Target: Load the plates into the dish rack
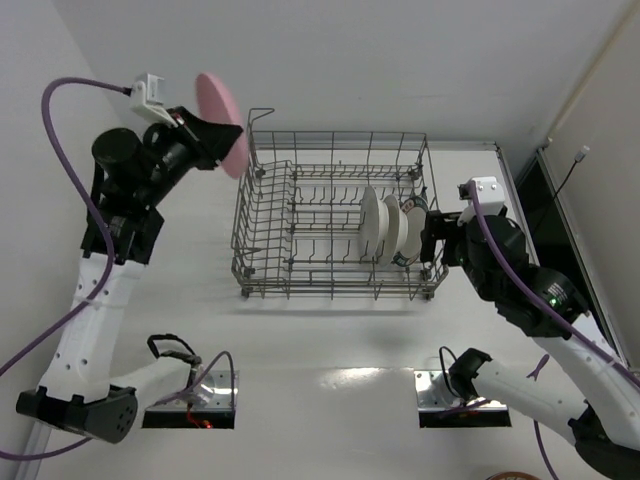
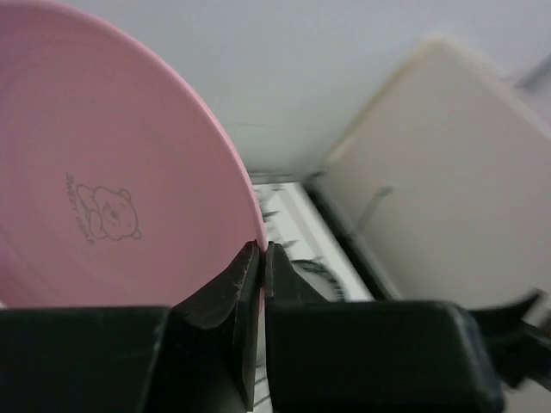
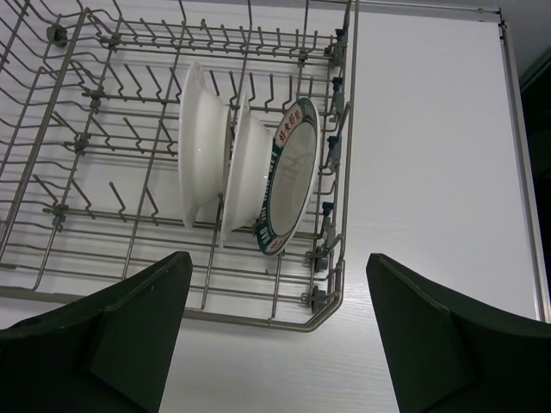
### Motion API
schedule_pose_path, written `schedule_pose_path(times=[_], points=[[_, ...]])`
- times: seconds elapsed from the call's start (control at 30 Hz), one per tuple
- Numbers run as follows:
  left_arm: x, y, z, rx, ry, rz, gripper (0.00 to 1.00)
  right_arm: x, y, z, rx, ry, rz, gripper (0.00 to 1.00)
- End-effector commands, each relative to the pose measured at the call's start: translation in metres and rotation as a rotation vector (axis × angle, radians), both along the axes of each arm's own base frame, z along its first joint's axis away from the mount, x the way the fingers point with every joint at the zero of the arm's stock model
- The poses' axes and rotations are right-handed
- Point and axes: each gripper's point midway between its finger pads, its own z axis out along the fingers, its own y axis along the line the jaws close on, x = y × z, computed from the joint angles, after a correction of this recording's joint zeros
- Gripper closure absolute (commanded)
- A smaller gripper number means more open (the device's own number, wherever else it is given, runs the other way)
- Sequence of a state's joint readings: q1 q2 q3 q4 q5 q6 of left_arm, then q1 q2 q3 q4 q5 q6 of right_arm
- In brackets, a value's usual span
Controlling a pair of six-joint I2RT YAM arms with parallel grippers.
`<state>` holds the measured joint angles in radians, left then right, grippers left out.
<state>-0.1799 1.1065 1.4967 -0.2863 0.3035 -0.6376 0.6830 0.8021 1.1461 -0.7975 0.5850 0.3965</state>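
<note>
The pink plate [image 1: 222,122] hangs on edge above the table's far left corner, rim pinched in the left claw [image 2: 263,258]; the dish rack [image 1: 340,134] lies just to its right, its free tines on that side. The right claw [image 1: 432,238] gapes empty

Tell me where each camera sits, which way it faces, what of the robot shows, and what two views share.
Top external: above, behind the bases, facing down on the table; left arm and right arm show, dish rack between them.
Left wrist: on the left arm, facing along the left gripper, shut on the pink plate.
Right wrist: on the right arm, facing down past the open right gripper at three plates in the dish rack.
Shared: top external and right wrist show the dish rack and three plates.
</note>
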Motion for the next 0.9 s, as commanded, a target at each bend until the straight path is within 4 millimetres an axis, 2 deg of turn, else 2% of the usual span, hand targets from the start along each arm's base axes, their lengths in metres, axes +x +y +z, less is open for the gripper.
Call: schedule_pose_path(times=[0.0, 0.07, 0.13, 0.17, 0.2, 0.27, 0.3, 0.37, 0.47, 0.5, 0.57, 0.73, 0.87], points=[[-0.041, -0.059, 0.040, -0.191, -0.202, -0.326, 1.00, 0.004, -0.004, 0.016, 0.012, -0.034, -0.035, 0.19], [-0.048, -0.073, 0.041, -0.246, -0.216, -0.381, 1.00, 0.004, -0.006, 0.020, 0.014, -0.043, -0.044, 0.19], [-0.055, -0.099, 0.038, -0.271, -0.227, -0.461, 1.00, 0.003, -0.007, 0.018, 0.000, -0.037, -0.041, 0.19], [-0.055, -0.110, 0.033, -0.280, -0.219, -0.480, 1.00, 0.003, -0.010, 0.017, -0.010, -0.033, -0.051, 0.19], [-0.058, -0.131, 0.026, -0.289, -0.205, -0.531, 1.00, 0.003, -0.010, 0.013, -0.016, -0.026, -0.051, 0.19], [-0.063, -0.149, 0.020, -0.308, -0.194, -0.574, 1.00, 0.002, -0.012, 0.012, -0.025, -0.021, -0.059, 0.19], [-0.071, -0.162, 0.019, -0.320, -0.198, -0.612, 1.00, 0.000, -0.013, 0.010, -0.024, -0.022, -0.059, 0.19], [-0.065, -0.180, 0.003, -0.307, -0.159, -0.622, 1.00, 0.000, -0.013, 0.010, -0.024, -0.022, -0.059, 0.19], [-0.060, -0.190, -0.018, -0.320, -0.113, -0.620, 1.00, -0.002, -0.017, 0.011, -0.027, -0.025, -0.067, 0.19], [-0.059, -0.192, -0.032, -0.322, -0.087, -0.620, 1.00, -0.001, -0.019, 0.011, -0.031, -0.028, -0.078, 0.19], [-0.055, -0.194, -0.043, -0.341, -0.076, -0.615, 1.00, -0.004, -0.021, 0.012, -0.039, -0.030, -0.075, 0.19], [-0.047, -0.205, -0.094, -0.396, 0.002, -0.646, 1.00, -0.008, -0.026, 0.011, -0.042, -0.032, -0.083, 0.19], [-0.039, -0.216, -0.115, -0.408, 0.039, -0.667, 1.00, -0.011, -0.029, 0.004, -0.050, -0.023, -0.083, 0.19]])
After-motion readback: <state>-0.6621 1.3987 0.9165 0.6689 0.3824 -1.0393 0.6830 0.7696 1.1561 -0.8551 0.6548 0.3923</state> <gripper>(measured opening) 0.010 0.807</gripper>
